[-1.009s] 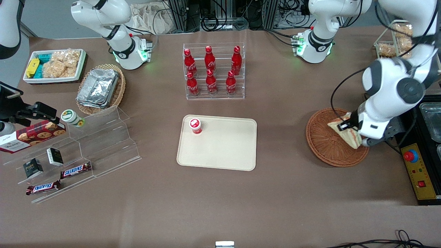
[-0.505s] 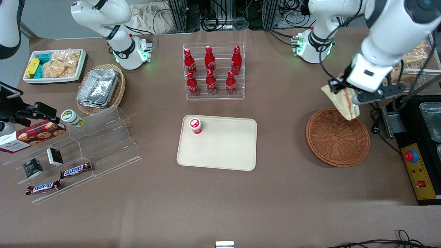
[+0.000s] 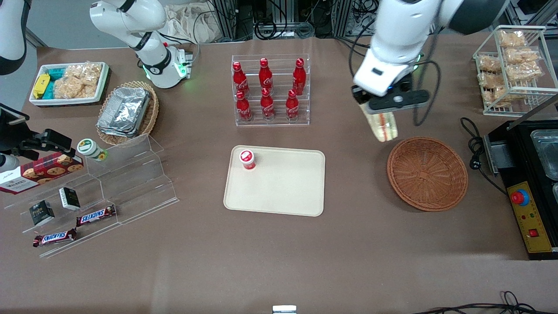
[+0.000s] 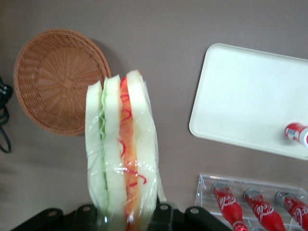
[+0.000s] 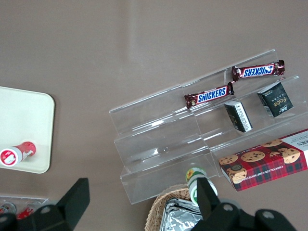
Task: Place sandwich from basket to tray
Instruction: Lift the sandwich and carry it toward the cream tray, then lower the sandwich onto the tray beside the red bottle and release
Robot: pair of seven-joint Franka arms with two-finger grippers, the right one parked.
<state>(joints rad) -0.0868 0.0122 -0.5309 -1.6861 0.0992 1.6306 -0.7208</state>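
My left gripper [image 3: 380,110] is shut on the wrapped sandwich [image 3: 382,125], a wedge of pale bread with red and green filling, and holds it in the air above the table between the bottle rack and the reddish-brown wicker basket [image 3: 427,173]. The sandwich hangs point down and fills the left wrist view [image 4: 120,149], clamped between the fingers. The basket is empty in both views [image 4: 57,79]. The cream-beige tray [image 3: 283,192] lies flat at mid-table, toward the parked arm from the gripper, and also shows in the left wrist view [image 4: 240,96].
A red-capped small bottle [image 3: 247,159] stands on the tray's corner nearest the rack. A clear rack of red cola bottles [image 3: 270,91] stands beside the gripper. A wire rack of bagged snacks [image 3: 508,65] and a black control box [image 3: 532,218] are at the working arm's end.
The gripper lifted the sandwich out of the basket, rose, and carried it away from the basket toward the bottle rack and tray. The basket is now empty.
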